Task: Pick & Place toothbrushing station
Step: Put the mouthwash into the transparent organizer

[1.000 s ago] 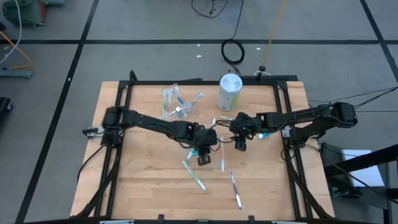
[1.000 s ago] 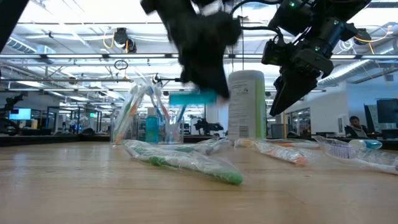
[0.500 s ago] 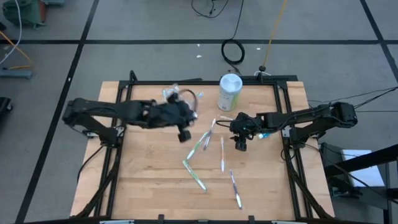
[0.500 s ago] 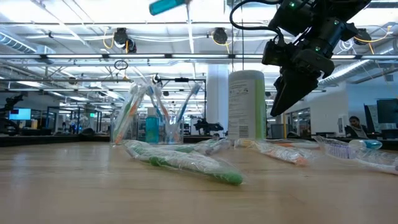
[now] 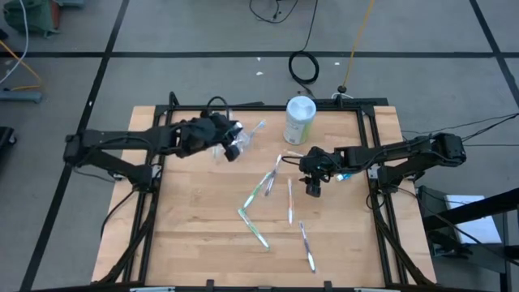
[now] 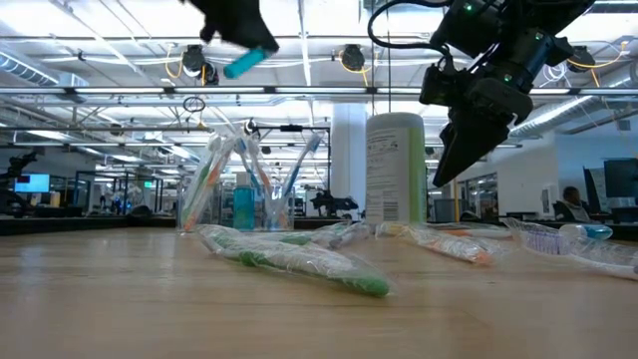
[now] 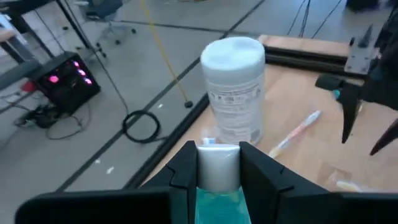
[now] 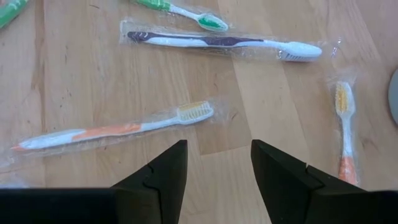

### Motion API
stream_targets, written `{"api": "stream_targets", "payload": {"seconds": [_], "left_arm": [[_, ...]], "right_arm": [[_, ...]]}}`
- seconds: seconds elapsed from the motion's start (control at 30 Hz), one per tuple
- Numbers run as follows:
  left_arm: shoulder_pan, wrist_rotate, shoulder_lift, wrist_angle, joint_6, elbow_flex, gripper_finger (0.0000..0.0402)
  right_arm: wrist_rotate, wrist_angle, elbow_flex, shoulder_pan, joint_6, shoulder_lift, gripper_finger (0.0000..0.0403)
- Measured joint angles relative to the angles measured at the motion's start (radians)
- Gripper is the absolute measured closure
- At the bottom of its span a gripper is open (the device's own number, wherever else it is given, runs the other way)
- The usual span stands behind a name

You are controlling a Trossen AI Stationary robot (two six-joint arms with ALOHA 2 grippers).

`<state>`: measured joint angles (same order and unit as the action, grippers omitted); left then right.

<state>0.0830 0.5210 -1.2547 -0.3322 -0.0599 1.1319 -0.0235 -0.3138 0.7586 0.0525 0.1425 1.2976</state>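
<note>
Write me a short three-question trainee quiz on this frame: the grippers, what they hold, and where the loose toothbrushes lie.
1. True or false: the left gripper is shut on a teal tube.
2. Which gripper hangs open above the wrapped toothbrushes? A) left B) right
3. Fill in: the left gripper is above the clear plastic ____.

Key: 1 true; 2 B, the right gripper; 3 cup.

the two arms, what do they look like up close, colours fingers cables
Both are dark, near-black jointed arms with black cables along the links. The right gripper has two broad, flat, matte black fingers with angular tips. The left gripper has matching dark fingers.
</note>
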Motion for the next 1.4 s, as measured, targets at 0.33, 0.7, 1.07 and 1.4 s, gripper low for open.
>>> {"api": "stream_targets", "payload": {"seconds": [0.33,0.7,1.07,1.4], "left_arm": [[0.137,-0.153,0.007,0.730,0.029,-0.406,0.0317],[0.156,-0.062,-0.003,1.247,0.065,-0.724,0.0318],[0.143,0.001,-0.157,1.453,0.059,-0.771,0.0318],[0.180,0.093,-0.340,1.649,0.115,-0.768,0.0318]], "right_arm": [[-0.001,0.003,0.000,0.000,0.000,0.000,0.0232],[-0.002,0.034,0.000,0.000,-0.005,0.000,0.0232],[-0.002,0.139,0.000,0.000,-0.085,0.000,0.0232],[-0.001,0.161,0.000,0.000,-0.136,0.000,0.0232]]}}
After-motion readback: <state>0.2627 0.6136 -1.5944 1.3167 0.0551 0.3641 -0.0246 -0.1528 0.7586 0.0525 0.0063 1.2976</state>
